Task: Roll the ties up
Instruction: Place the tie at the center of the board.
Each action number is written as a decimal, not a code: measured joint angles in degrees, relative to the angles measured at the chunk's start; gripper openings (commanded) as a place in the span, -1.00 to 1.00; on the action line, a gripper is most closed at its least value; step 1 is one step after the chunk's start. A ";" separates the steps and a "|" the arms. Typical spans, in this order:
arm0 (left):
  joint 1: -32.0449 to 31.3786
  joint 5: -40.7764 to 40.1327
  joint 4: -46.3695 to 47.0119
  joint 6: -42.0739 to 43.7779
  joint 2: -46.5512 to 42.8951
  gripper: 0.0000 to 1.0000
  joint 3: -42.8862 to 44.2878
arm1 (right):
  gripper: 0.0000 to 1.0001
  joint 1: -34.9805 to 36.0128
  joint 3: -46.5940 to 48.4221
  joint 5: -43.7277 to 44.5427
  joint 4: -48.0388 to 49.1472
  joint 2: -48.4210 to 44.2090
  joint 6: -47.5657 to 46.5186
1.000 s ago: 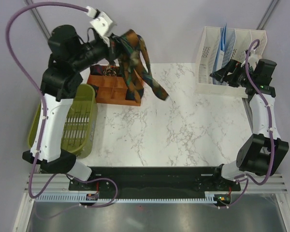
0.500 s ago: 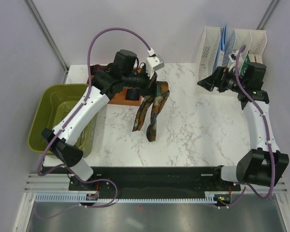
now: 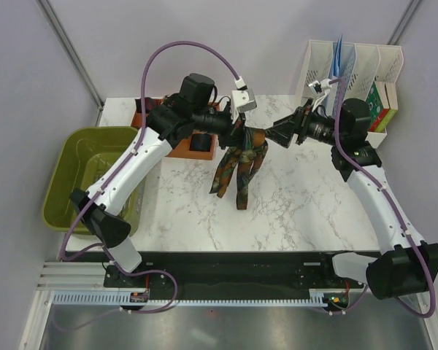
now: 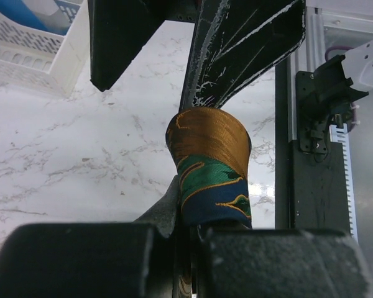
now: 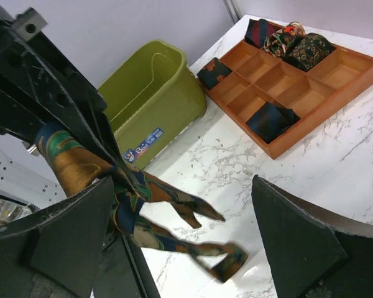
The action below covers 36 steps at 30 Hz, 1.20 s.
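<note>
A patterned tie [image 3: 237,164] in brown, green and blue hangs folded from my left gripper [image 3: 241,130], which is shut on it above the middle of the table. Its two ends dangle toward the marble. In the left wrist view the tie [image 4: 208,167] is pinched in the left gripper [image 4: 189,230]. My right gripper [image 3: 276,135] stands open just right of the tie, facing it. From the right wrist the tie [image 5: 168,196] hangs between the wide-spread fingers [image 5: 68,236], untouched by them. Several rolled ties [image 5: 270,118] sit in the wooden tray.
A wooden compartment tray [image 5: 328,117] stands at the back left of the table, partly hidden behind my left arm [image 3: 177,148]. A green bin [image 3: 66,182] sits on the table's left end. A white file organiser [image 3: 350,65] stands at the back right.
My left arm swung from high over the tray down to the table's middle, carrying the tie. My right arm moved left from the organiser to face the tie.
</note>
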 measured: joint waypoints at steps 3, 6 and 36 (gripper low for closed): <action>0.46 3.67 1.14 -0.50 1.42 -0.96 0.00 | 0.96 -0.02 0.00 1.11 -2.10 -1.66 -2.99; 1.29 8.55 8.13 -5.46 1.09 -0.96 -3.54 | 0.96 -0.52 -1.42 3.98 -4.37 -5.57 -7.41; 17.51 12.79 22.88 -6.49 8.87 0.47 -24.96 | 0.84 -25.53 6.82 9.84 -41.11 8.31 -40.98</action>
